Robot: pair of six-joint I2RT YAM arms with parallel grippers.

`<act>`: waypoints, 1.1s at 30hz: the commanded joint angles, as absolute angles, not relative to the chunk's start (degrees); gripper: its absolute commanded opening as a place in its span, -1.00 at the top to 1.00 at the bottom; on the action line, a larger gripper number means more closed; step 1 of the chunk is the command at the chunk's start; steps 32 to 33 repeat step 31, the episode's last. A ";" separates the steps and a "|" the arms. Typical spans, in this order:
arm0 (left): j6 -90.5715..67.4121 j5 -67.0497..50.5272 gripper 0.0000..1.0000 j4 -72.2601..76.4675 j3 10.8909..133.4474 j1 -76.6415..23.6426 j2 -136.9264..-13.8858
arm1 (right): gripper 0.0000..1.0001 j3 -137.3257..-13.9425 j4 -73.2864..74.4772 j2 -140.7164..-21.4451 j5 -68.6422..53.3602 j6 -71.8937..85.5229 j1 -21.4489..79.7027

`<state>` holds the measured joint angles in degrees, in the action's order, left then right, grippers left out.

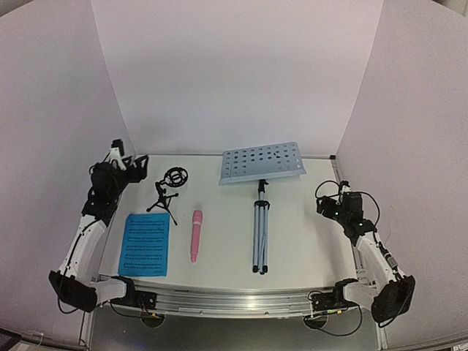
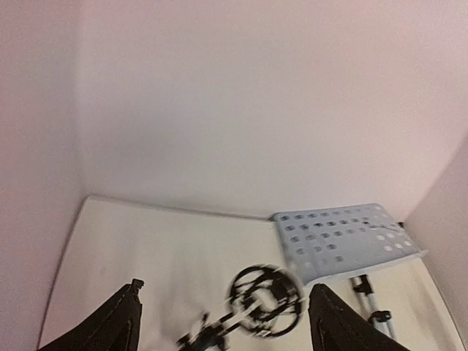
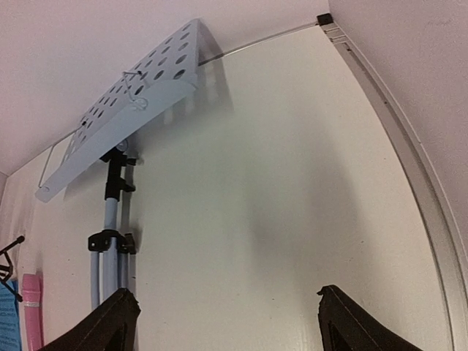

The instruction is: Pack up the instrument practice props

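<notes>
Plainly, the left gripper [image 2: 227,287], at the far left, and the right gripper [image 3: 227,291], at the right edge, are both seen spread, with nothing between the jaws. Nearest the left one, the black mic stand [image 1: 168,191] is judged light and spindly, best taken by its stem. The music stand [image 1: 261,190], laid flat centre-right, is judged stiff and top-heavy, best gripped at its legs.

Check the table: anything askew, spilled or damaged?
Nothing spilled or damaged. The pale-blue music stand lies flat on the table, tripod legs folded together, perforated desk toward the back wall. The pink microphone lies loose beside the black mic stand, not in its ring mount. The blue sheet music lies flat.
</notes>
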<state>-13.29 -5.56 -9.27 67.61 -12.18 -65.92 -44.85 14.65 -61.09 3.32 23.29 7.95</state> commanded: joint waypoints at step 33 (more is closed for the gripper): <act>-13.76 -9.81 -0.99 -12.78 26.21 21.05 -39.16 | -0.76 -10.32 -8.47 -29.54 11.30 8.45 5.71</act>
